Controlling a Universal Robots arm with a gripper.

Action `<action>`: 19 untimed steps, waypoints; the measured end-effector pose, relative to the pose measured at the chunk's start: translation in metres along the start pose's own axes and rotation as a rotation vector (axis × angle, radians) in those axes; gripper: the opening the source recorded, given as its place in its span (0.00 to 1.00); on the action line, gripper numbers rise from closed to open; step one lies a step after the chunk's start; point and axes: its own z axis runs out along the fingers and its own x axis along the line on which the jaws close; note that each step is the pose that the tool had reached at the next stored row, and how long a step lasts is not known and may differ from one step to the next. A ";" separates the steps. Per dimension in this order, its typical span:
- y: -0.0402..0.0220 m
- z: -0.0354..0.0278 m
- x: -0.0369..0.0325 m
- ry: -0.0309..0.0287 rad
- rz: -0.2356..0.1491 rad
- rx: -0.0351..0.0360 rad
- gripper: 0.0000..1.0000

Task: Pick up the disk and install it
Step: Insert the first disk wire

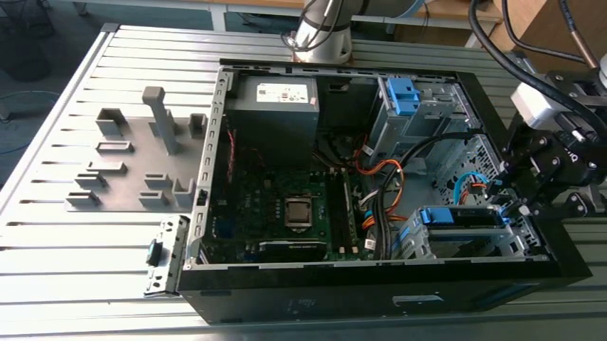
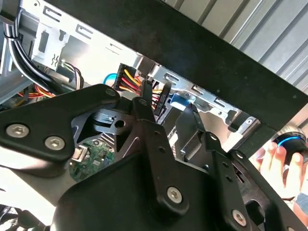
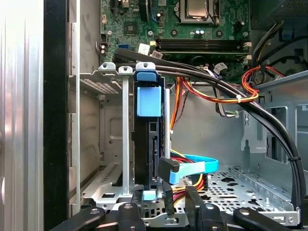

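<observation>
The disk stands on edge in the drive cage at the near corner of the open computer case, on the exterior view's right. Its blue bracket and dark edge face me in the first wrist view. My gripper hangs just beyond that cage, over the case wall. Its black fingertips lie beside the disk's end and are apart, with nothing between them. In the second wrist view the gripper is open, with a blue bracket tab and orange-yellow cable plugs behind it.
A grey power supply box and the green motherboard take up the case's left half. A second blue bracket sits in the far cage. Thick black cables cross near the disk. A grey peg fixture lies left of the case. A hand holds a device outside the case.
</observation>
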 end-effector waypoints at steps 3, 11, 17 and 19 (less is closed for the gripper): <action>0.0000 0.0000 0.0000 0.0000 0.000 0.0000 0.39; 0.0000 0.0001 0.0000 0.0001 0.000 0.0000 0.16; 0.0007 0.0004 -0.0001 -0.0001 0.000 0.0001 0.16; 0.0040 0.0003 0.0000 0.0004 0.000 0.0004 0.16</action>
